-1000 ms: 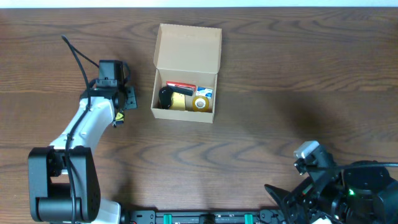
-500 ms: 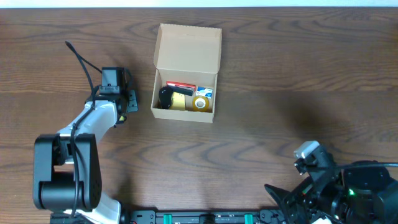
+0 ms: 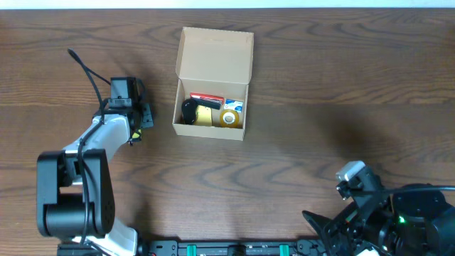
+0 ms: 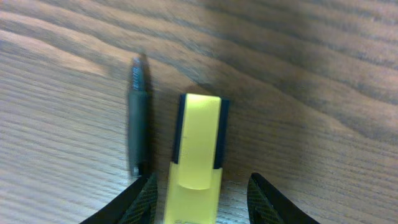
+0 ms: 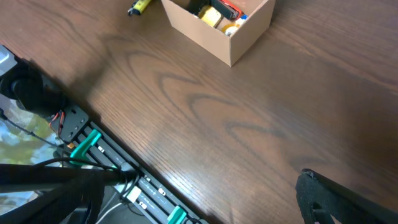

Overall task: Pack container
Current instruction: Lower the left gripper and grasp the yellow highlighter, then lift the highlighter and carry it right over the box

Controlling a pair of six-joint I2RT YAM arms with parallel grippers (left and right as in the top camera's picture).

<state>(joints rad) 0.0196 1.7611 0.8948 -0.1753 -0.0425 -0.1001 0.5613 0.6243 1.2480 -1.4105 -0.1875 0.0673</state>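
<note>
Left gripper (image 4: 202, 190), jaws spread astride the yellow highlighter (image 4: 196, 143), has the dark pen (image 4: 137, 112) lying just outside them; container (image 3: 208, 131) stands near, lid up; right gripper (image 3: 320, 226) spread, empty.

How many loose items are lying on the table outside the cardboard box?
2. A yellow marker lies between the open fingers of the left gripper; a thin dark pen lies beside it, to its left in the wrist view. More could be hidden under the left arm.
</note>
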